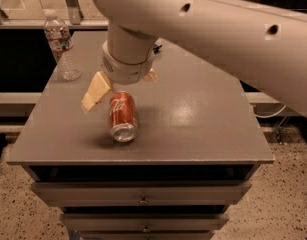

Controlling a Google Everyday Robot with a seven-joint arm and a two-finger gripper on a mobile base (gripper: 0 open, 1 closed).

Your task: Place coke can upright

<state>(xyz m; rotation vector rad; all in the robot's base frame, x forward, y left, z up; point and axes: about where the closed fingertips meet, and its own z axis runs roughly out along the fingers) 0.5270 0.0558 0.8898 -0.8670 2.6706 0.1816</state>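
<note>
The coke can lies on its side near the front left of the grey table top, its silver end facing the front edge. My gripper hangs right over the can's far end, fingers spread apart. One cream finger is to the left of the can, and only a tip of the other finger shows past the wrist on the right. The can rests on the table and is not lifted.
A clear plastic water bottle stands upright at the back left corner. My arm crosses the upper right and hides most of the back of the table. Drawers sit below the front edge.
</note>
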